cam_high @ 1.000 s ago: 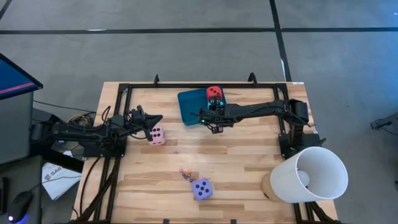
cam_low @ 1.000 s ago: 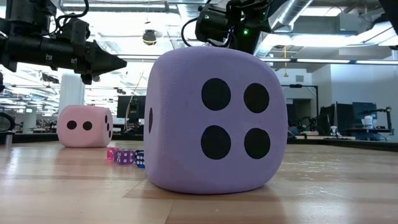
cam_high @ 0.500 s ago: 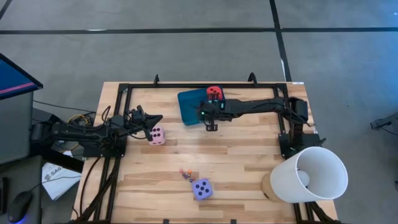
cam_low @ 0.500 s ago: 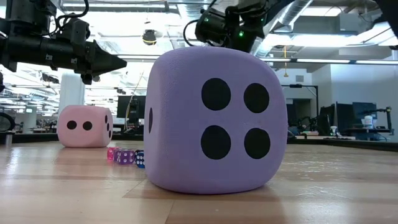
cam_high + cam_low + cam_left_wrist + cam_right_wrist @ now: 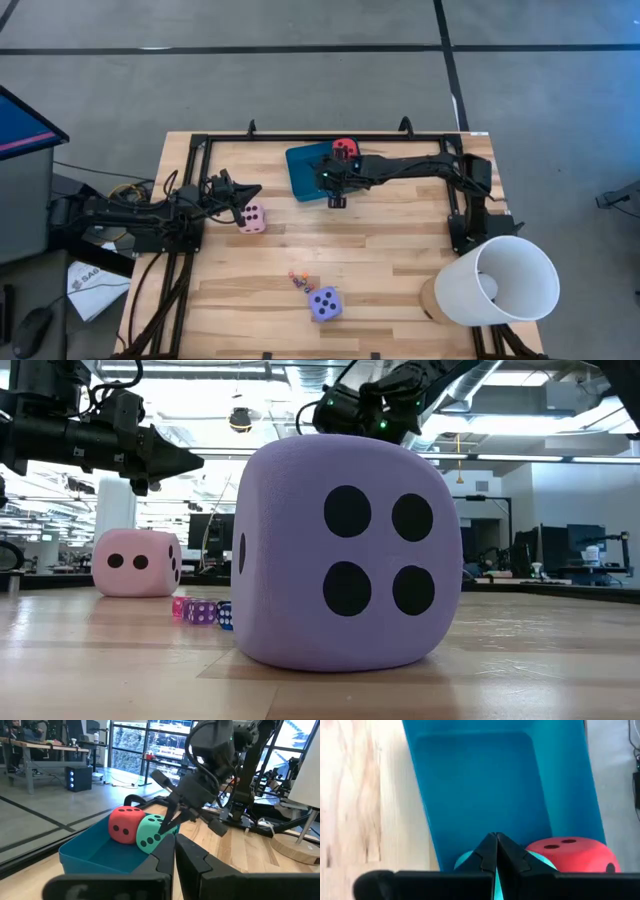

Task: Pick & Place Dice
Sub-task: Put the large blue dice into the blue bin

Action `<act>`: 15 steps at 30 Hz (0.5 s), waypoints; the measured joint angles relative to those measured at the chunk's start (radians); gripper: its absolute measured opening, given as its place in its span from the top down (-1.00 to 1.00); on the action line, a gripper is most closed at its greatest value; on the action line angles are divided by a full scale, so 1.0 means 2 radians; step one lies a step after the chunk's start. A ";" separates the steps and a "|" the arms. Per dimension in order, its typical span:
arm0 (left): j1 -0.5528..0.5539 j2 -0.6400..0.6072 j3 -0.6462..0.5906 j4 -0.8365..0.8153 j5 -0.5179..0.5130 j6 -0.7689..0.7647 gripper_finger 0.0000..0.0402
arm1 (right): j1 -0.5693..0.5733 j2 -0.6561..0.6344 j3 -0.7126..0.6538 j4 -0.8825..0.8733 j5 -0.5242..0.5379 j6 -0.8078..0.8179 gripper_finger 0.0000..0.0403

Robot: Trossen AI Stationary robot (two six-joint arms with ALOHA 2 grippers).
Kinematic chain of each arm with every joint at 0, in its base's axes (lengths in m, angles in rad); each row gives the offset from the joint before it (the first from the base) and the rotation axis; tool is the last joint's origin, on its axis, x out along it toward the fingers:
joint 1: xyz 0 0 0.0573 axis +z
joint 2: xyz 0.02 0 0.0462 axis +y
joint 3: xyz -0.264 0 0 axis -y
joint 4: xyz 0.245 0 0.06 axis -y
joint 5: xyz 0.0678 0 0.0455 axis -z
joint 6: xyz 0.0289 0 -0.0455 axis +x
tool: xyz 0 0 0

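Note:
A red die [image 5: 125, 824] and a turquoise die [image 5: 149, 835] sit side by side in the teal tray [image 5: 95, 854] at the table's far middle. My right gripper [image 5: 164, 824] is shut and slants down over the turquoise die [image 5: 464, 861], next to the red die [image 5: 570, 854]. The pink die [image 5: 252, 217] rests on the table at the left. My left gripper [image 5: 252, 192], also shut, hovers level just beyond it. The purple die [image 5: 325, 303] sits near the front edge. My right gripper's shut fingertips [image 5: 165, 820] stand right at the top of the turquoise die, coming from above at a slant. Whether they touch it, I cannot tell.
Several tiny dice [image 5: 298, 280] lie beside the purple die. A white lamp shade [image 5: 497, 282] stands at the near right corner. A black frame [image 5: 190, 150] runs along the table's edges. Bare wood [image 5: 400, 250] lies between the tray and the tiny dice.
My right gripper has shut its fingers and shifted a little toward the table's left over the tray, rolling at the wrist. The dice have kept their places.

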 joint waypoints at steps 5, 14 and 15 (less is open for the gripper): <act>0.000 0.000 0.000 0.000 0.000 0.000 0.97 | 0.002 0.013 0.000 0.001 0.001 0.008 1.00; 0.000 0.000 0.000 0.000 0.000 0.000 0.97 | 0.004 0.022 0.001 -0.022 0.066 0.009 1.00; 0.000 0.000 0.000 0.000 0.000 0.000 0.97 | 0.005 0.020 0.001 -0.024 0.076 0.009 1.00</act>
